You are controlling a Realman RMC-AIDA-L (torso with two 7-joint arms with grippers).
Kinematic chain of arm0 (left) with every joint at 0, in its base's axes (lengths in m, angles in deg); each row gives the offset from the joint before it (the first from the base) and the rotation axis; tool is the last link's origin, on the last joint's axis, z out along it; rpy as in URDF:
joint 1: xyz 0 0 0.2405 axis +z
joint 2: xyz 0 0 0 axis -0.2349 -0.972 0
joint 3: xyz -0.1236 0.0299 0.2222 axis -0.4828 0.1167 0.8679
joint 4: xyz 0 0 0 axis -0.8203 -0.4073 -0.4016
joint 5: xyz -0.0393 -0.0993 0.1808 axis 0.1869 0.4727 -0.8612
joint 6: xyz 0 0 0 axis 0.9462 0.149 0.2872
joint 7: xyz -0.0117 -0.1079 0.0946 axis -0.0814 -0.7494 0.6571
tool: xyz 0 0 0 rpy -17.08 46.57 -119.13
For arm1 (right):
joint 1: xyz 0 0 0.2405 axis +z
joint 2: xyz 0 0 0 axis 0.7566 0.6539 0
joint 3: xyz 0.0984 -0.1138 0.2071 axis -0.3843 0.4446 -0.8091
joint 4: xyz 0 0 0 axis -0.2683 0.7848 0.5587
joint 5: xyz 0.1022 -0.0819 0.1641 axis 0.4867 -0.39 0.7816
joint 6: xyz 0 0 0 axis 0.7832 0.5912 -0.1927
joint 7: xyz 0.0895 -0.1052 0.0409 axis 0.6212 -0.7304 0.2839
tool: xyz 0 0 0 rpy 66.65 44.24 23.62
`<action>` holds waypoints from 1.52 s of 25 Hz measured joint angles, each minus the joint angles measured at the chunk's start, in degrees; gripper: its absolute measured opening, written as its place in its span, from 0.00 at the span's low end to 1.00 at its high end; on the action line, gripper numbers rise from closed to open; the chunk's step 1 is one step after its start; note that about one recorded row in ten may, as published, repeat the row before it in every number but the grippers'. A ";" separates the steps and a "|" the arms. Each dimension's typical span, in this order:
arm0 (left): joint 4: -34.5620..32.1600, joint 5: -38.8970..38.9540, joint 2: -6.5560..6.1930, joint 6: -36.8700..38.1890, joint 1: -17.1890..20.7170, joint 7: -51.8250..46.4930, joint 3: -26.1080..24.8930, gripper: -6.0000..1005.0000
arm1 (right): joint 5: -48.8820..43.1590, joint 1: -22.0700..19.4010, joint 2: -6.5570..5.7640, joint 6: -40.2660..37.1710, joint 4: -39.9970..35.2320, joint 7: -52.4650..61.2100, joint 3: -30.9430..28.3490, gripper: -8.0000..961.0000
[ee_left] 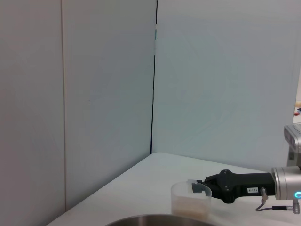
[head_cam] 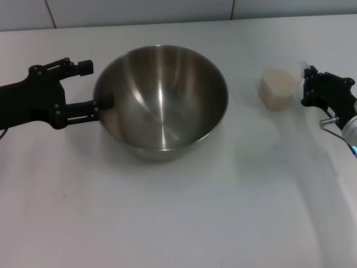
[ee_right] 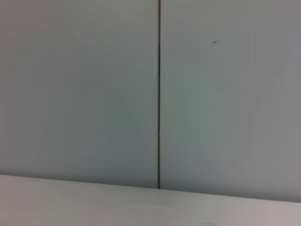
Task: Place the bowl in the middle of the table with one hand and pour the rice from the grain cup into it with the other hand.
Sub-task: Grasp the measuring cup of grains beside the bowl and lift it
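Head view showed the bowl (head_cam: 162,103) standing upright near the middle of the table (head_cam: 178,223), its shiny inside holding nothing. The left gripper (head_cam: 97,86) was at the bowl's left rim, one finger (head_cam: 106,103) touching the rim and the other lying behind it, outside the wall; its jaws stood apart around the rim, not pinching the metal. The bowl stood where it would catch the grains. The grain cup (head_cam: 277,86) stood upright to the right of the bowl, apart from it, with the rice (head_cam: 278,79) filling it only about halfway. The right gripper (head_cam: 306,85) was at the cup's right side, its tip reaching over the rim in the left wrist view, seemingly to grasp the cup for pouring; its jaws had closed on it. Pouring appeared not yet begun.
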 joint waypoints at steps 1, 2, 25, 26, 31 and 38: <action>-0.02 0.00 0.00 0.00 -0.03 0.00 -0.02 0.84 | 0.00 0.00 0.00 0.00 0.00 0.00 0.00 0.01; -0.08 0.00 0.00 0.00 -0.03 0.00 -0.05 0.84 | 0.00 0.00 0.00 0.00 0.00 0.00 0.00 0.01; 0.03 0.88 0.08 0.00 0.15 0.26 -0.96 0.84 | -0.02 0.22 -0.10 2.97 1.01 0.05 -0.10 0.01; 0.04 0.89 0.05 0.00 0.14 0.26 -0.97 0.84 | -0.12 0.23 -0.10 3.10 1.04 0.05 -0.03 0.01; 0.04 0.89 0.02 -0.05 0.01 0.27 -0.96 0.84 | -0.13 0.26 -0.10 3.29 1.05 0.04 -0.04 0.01; 0.04 0.89 0.00 -0.08 -0.02 0.26 -0.97 0.84 | -0.05 0.14 -0.10 2.93 1.19 0.00 -0.45 0.01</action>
